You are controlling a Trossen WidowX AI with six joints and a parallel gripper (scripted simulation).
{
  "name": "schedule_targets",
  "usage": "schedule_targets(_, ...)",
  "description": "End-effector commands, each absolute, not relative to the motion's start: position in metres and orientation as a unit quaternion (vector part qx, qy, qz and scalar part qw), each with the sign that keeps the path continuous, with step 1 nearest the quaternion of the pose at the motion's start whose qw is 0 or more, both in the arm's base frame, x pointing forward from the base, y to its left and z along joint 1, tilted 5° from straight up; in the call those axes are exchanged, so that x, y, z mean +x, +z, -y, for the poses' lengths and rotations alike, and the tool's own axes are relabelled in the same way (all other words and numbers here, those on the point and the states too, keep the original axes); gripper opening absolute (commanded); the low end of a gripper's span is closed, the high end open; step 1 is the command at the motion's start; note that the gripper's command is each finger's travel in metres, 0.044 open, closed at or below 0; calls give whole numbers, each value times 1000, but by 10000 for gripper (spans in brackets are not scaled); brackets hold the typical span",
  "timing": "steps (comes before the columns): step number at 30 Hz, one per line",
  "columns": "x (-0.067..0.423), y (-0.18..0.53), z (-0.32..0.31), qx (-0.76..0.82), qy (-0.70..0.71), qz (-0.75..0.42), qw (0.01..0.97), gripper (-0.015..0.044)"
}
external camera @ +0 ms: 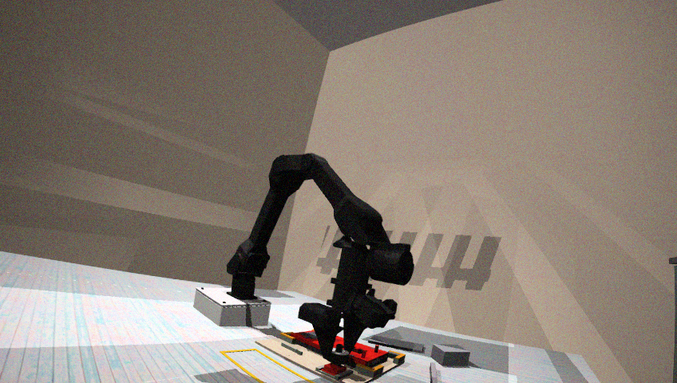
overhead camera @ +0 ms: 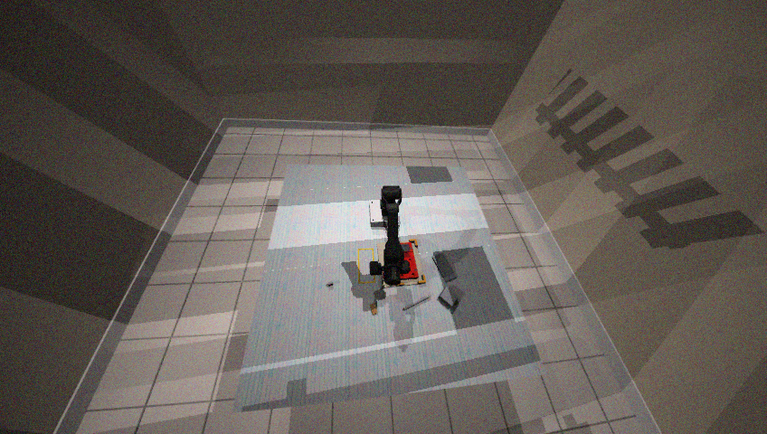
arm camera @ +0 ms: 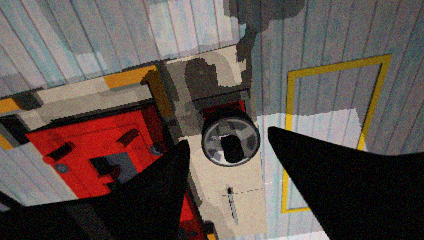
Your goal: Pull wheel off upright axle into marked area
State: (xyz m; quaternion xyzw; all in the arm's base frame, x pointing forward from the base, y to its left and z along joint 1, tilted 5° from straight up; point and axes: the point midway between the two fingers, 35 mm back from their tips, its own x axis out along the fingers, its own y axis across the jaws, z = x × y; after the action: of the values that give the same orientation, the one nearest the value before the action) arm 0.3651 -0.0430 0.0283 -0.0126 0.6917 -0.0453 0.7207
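The wheel (arm camera: 230,144) (external camera: 338,353) is a small grey disc with a dark hub. It sits on its upright axle at the edge of a tan board (arm camera: 250,210) (external camera: 280,347) that carries a red plate (arm camera: 100,135) (external camera: 308,337) (overhead camera: 411,260). My gripper (arm camera: 227,138) (external camera: 338,351) (overhead camera: 392,277) points straight down over the wheel. It is open, with one finger on each side of the wheel and a gap showing on both sides. The marked area is a yellow outlined rectangle (arm camera: 330,67) (external camera: 237,352) (overhead camera: 358,263) on the table right beside the board.
The arm's grey base box (external camera: 230,308) stands behind the board. A flat grey plate (external camera: 396,342) and a grey block (external camera: 450,353) lie to the right of the board. A thin rod (overhead camera: 417,304) and a few small loose parts (overhead camera: 328,283) lie in front.
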Motion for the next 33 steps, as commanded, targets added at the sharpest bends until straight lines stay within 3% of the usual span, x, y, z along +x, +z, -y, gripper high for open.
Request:
schedule_targets(1, 365, 29, 43, -13, -45, -692, 720, 247)
schedule_targets(3, 365, 29, 43, -13, -45, -692, 720, 195)
schedule_targets(11, 365, 29, 43, -13, -45, -692, 720, 142)
schedule_targets(17, 365, 30, 43, -13, -45, -692, 720, 0)
schedule_targets(33, 365, 35, 42, -13, -45, -691, 721, 0)
